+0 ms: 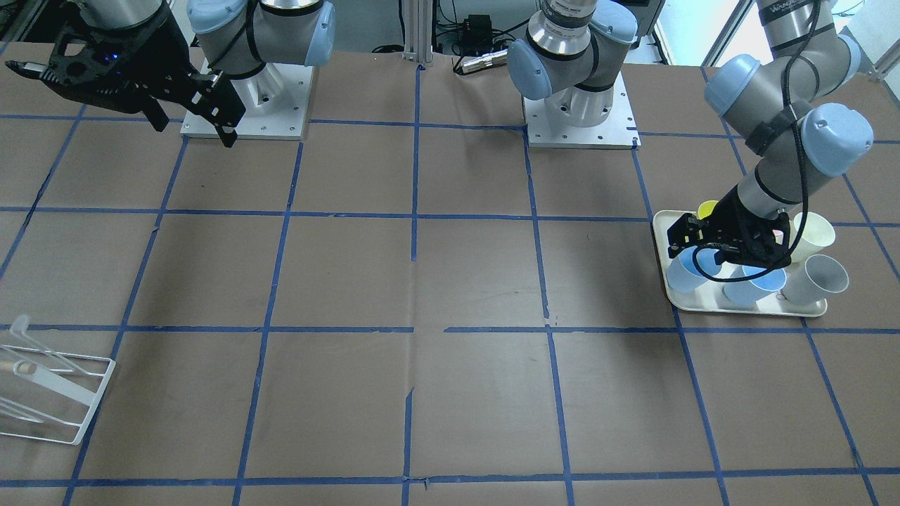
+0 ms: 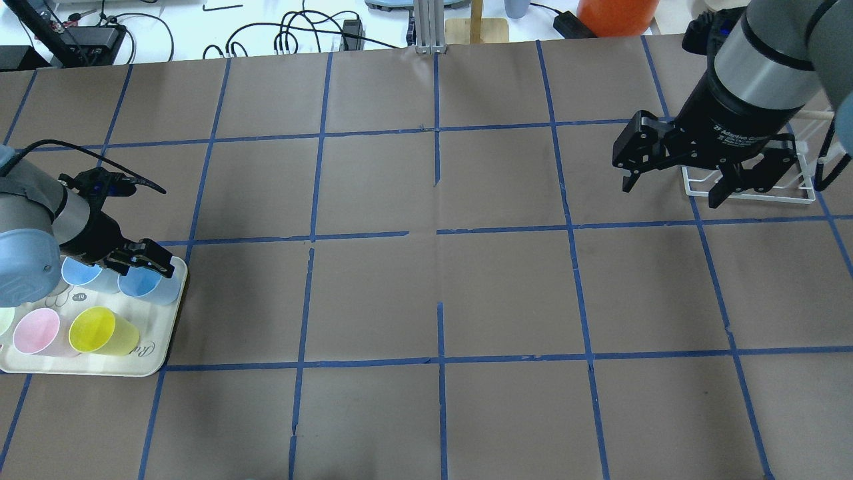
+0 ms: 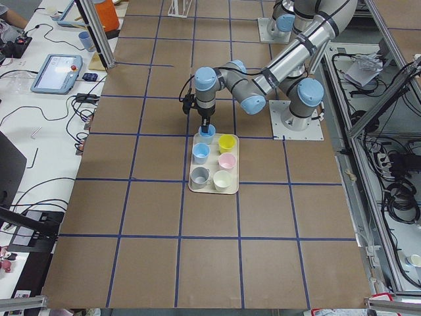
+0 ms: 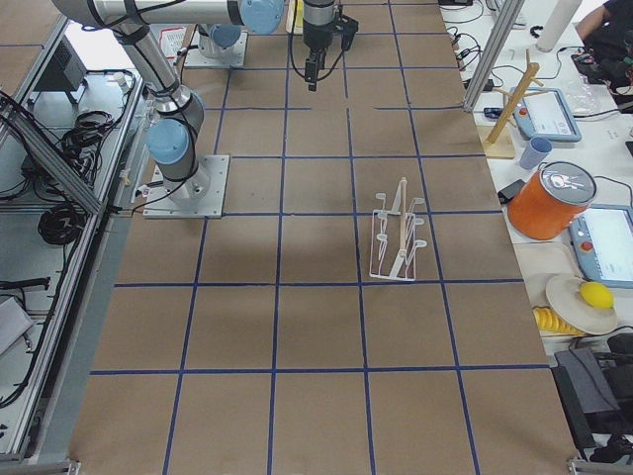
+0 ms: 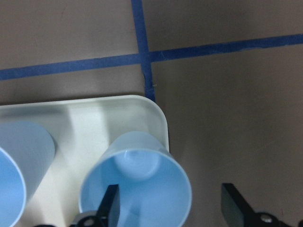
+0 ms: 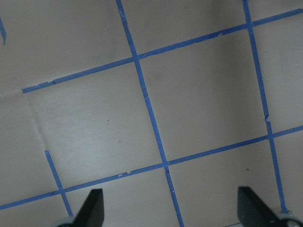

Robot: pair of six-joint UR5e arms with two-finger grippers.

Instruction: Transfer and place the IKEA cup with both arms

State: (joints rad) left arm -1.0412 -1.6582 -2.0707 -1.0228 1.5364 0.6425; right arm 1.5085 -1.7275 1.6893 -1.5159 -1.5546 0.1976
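Note:
The IKEA cup [image 5: 142, 184], pale blue, stands upright in the corner of a cream tray [image 5: 142, 113] at the table's left end. My left gripper [image 5: 173, 206] is open and straddles the cup's wall: one finger [image 5: 111, 203] hangs inside the cup and the other [image 5: 234, 208] outside, beyond the tray edge. The overhead view shows that left gripper [image 2: 138, 260] low over the cup [image 2: 148, 287]. My right gripper [image 2: 673, 183] hovers open and empty above the table's far right part. The front view shows the cup [image 1: 683, 275] under the left gripper [image 1: 706, 247].
A second blue cup [image 2: 80, 273], a yellow cup [image 2: 100, 331] and a pink cup [image 2: 36, 331] share the tray [image 2: 152, 320]. A white wire rack [image 2: 750, 187] stands on the table beside my right gripper. Brown paper with a blue tape grid covers the table.

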